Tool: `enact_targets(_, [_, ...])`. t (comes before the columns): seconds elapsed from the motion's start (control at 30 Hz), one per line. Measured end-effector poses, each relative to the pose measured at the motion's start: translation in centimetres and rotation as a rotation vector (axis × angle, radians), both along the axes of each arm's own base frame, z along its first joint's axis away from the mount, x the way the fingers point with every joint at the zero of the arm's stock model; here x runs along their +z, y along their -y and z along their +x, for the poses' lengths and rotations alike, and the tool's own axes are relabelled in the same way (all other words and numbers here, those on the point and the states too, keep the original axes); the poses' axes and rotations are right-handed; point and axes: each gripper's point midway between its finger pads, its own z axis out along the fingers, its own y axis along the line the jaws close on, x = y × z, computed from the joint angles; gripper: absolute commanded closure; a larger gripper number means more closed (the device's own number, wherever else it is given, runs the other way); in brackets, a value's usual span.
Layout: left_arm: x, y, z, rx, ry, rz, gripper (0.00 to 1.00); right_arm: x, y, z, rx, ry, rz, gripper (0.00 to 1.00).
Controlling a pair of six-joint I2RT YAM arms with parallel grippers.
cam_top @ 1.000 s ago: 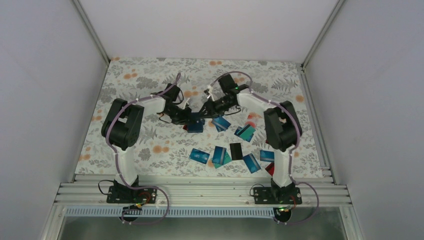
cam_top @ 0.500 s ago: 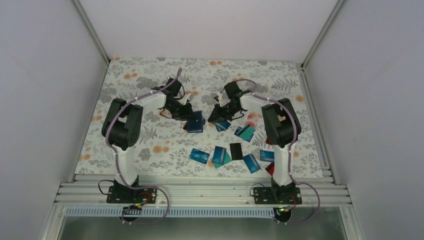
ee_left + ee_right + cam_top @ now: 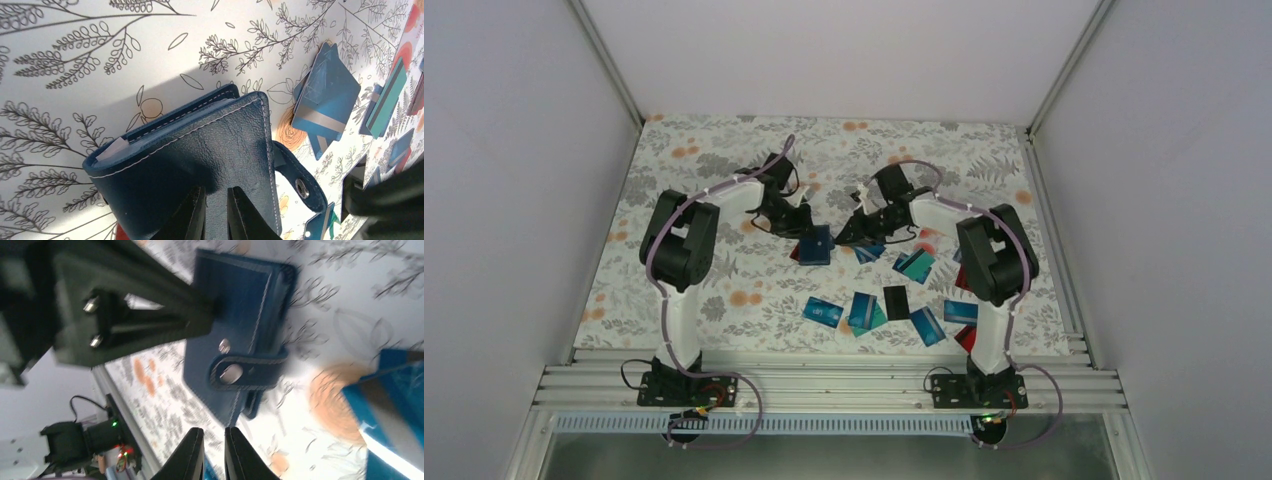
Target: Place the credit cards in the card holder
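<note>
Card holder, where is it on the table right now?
In the top view, the card holder is mid-table between the two arms, just under the left gripper, with a red card peeking out on its left side.

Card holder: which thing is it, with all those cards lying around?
Look at the middle of the flowery table, where the two arms nearly meet. The card holder is the dark navy pouch just under the left gripper. Unlike the thin flat cards nearby, it is thick and stitched, with a snap strap.
</note>
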Motion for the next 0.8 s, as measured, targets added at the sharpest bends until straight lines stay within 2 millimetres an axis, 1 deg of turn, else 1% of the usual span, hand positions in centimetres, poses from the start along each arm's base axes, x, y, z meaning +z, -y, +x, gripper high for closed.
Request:
enact_targets(0.13, [0.1, 0.0, 0.1, 0.000, -0.006, 0.002, 0.88, 2.0, -0.2, -1.5, 0.023, 0.023, 0.081, 0.90])
enact_targets(0.2, [0.0, 0.0, 0.1, 0.000, -0.010, 0.007, 0.88, 2.6, -0.7, -1.8, 0.034, 0.038, 0.118, 0.92])
enact_targets(0.27, [0.0, 0.0, 0.1, 0.001, -0.016, 0.011, 0.88, 2.8, -1.3, -2.1, 0.044, 0.046, 0.146, 0.94])
enact_targets(0.43, [0.0, 0.0, 0.1, 0.001, -0.019, 0.013, 0.88, 1.8, -2.8, -3.4, 0.054, 0.035, 0.182, 0.96])
enact_targets(0.5, [0.0, 0.0, 0.1, 0.002, -0.019, 0.014, 0.88, 1.2, -3.1, -3.9, 0.049, 0.026, 0.190, 0.96])
enact_targets(0.6, [0.0, -0.1, 0.1, 0.003, -0.019, 0.015, 0.88, 0.2, -3.1, -4.5, 0.027, 0.007, 0.197, 0.96])
enact_targets(0.8, [0.0, -0.1, 0.1, 0.003, -0.019, 0.015, 0.88, -1.4, -3.0, -4.3, -0.030, -0.022, 0.204, 0.96])
